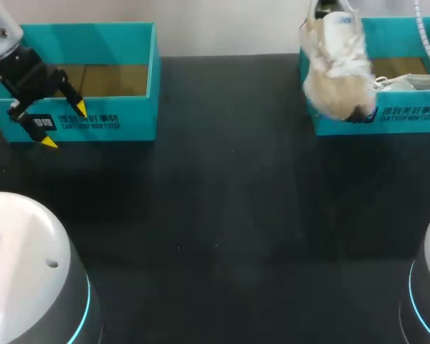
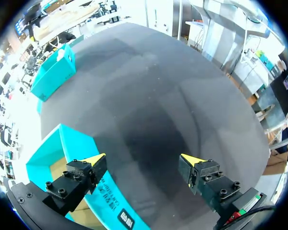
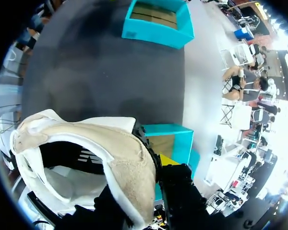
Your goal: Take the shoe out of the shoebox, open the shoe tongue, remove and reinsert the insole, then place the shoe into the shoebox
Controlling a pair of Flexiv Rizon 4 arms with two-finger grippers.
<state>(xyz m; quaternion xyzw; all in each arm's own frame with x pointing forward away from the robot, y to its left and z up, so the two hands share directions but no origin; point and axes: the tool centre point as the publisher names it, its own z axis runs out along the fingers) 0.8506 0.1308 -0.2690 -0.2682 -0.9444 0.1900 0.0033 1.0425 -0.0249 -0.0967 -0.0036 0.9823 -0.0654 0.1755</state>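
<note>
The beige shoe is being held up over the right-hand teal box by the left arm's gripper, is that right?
Not the left. The right gripper holds the shoe up over the right-hand teal box; the right wrist view shows the shoe's collar in its own fingers. In the head view the left gripper hangs open and empty by the other teal box.

place: robot lab bench, pretty sure | why: plain black table [image 1: 222,215], my two arm bases [image 1: 29,272] with glowing blue rings | props: teal shoebox [image 1: 140,107] right beside left gripper [image 1: 64,125], twin shoebox [image 1: 416,118] well apart
</note>
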